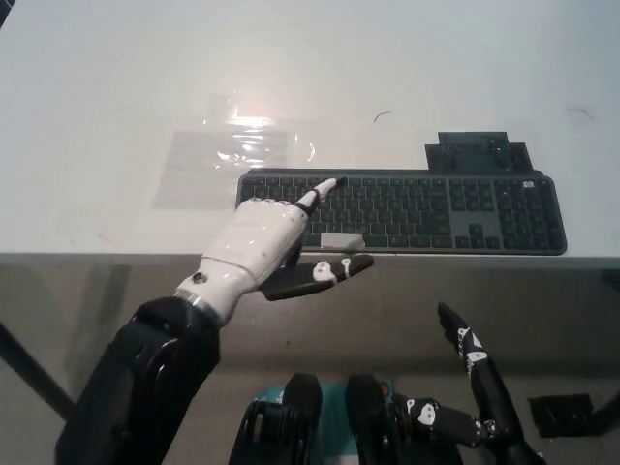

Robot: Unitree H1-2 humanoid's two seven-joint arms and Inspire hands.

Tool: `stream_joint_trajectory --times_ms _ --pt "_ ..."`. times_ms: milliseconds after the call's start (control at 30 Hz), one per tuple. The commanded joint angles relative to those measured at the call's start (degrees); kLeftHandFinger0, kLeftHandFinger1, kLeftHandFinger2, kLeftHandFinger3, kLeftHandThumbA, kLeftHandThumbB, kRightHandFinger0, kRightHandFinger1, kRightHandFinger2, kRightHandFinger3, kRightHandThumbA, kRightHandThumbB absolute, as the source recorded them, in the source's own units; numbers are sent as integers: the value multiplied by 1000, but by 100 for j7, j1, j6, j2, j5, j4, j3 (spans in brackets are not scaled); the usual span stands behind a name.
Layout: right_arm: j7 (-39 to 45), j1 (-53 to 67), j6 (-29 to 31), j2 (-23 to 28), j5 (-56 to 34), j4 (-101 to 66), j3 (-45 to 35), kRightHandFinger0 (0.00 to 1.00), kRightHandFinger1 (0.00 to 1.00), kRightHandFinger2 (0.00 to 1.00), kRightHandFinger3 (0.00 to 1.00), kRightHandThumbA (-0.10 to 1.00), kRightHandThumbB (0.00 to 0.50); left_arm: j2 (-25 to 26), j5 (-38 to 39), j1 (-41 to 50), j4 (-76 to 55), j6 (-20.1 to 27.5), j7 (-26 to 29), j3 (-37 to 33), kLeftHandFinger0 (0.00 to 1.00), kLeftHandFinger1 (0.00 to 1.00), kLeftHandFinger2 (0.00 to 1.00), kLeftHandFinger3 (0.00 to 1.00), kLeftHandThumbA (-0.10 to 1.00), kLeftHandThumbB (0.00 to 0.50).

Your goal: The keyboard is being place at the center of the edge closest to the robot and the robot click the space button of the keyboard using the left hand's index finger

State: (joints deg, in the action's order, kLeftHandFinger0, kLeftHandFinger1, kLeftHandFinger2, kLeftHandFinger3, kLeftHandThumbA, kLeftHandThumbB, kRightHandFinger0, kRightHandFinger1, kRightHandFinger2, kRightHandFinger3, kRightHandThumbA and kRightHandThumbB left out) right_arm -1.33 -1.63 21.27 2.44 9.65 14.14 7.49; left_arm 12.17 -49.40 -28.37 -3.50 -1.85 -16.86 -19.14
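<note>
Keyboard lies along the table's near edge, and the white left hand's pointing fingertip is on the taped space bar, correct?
Not quite. In the head view the fingertip of the left hand shows over the upper key rows of the keyboard, beyond the taped space bar. The keyboard does lie along the near edge of the table.

A single head-mounted view looks steeply down over the worktop's [116, 87] near edge, facing forward, close enough to fill the upper half of the frame with it.
</note>
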Motion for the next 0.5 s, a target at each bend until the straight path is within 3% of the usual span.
stream_joint_trajectory --times_ms 0,100,400,467 --pt "-45 -124 281 -4 8 -188 -46 1000 1000 1000 1000 1000 340 -34 -318 -362 208 -508 -304 -94 14 182 147 1000 1000 405" --pt "-35 -135 261 -12 4 -195 -42 1000 1000 1000 1000 1000 345 -61 -319 -506 402 -620 -360 -140 0 186 151 1000 1000 410" --pt "-24 -161 263 -7 -19 -195 -51 1000 1000 1000 1000 1000 349 -100 -384 -603 711 -848 -410 -338 67 372 403 1000 1000 463" --pt "-16 -154 224 2 1 -211 -44 1000 1000 1000 1000 1000 357 -103 -385 -564 718 -846 -423 -381 72 375 422 1000 1000 448"
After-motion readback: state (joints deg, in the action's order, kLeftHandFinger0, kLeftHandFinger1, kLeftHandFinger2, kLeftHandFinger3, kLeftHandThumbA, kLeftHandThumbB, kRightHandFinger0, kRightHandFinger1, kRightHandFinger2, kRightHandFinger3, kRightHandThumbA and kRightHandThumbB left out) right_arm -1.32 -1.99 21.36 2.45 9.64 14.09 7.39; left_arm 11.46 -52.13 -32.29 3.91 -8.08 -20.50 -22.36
